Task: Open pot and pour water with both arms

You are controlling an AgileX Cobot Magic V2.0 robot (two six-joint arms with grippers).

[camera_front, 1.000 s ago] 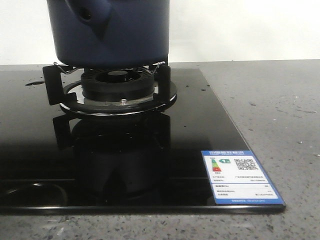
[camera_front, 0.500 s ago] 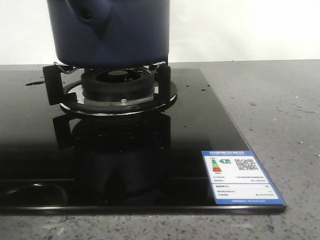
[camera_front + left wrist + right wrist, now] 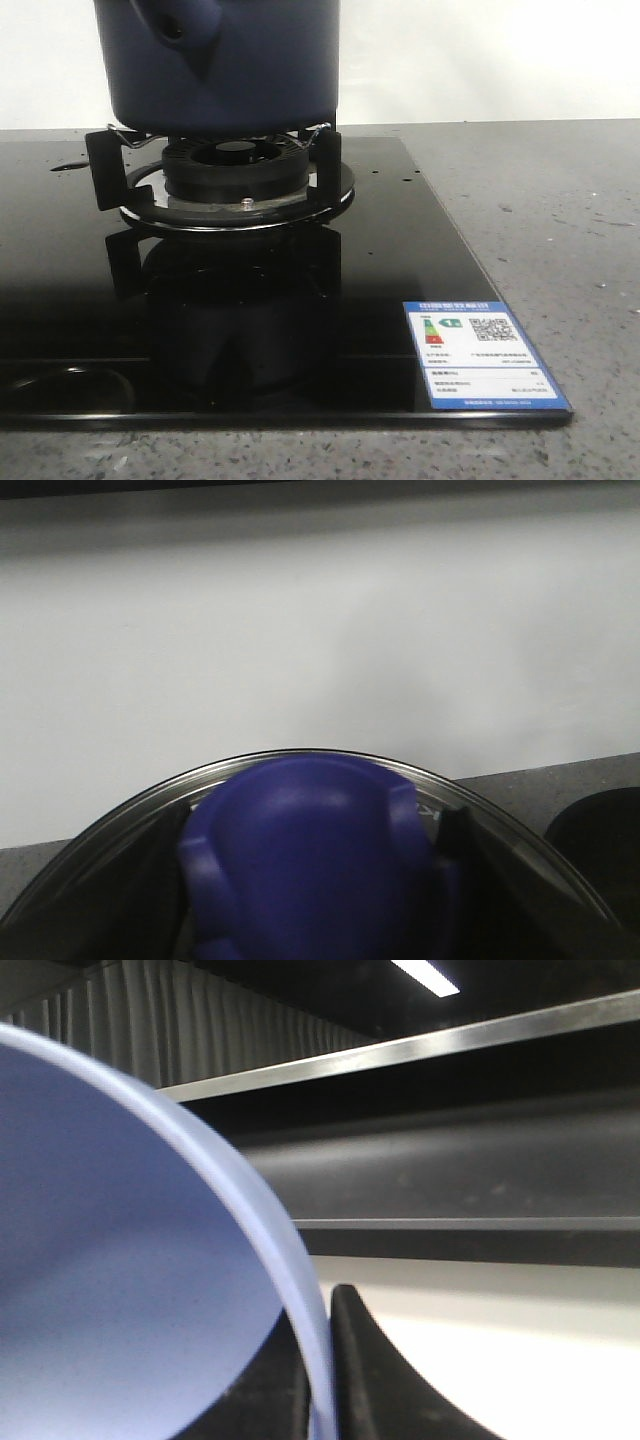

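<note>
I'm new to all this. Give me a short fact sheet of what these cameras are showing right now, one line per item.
pot: dark navy pot sitting on the burner's black supports; top out of the front view
side handle: stubby, with a round hole, pointing toward the camera
burner: black ring under the pot, no flame visible
cooktop: glossy black glass with a blue energy label at its near right corner
left wrist view: blue knob on a glass lid, close up
right wrist view: pale blue rim beside a dark finger
arms: not in the front view
</note>
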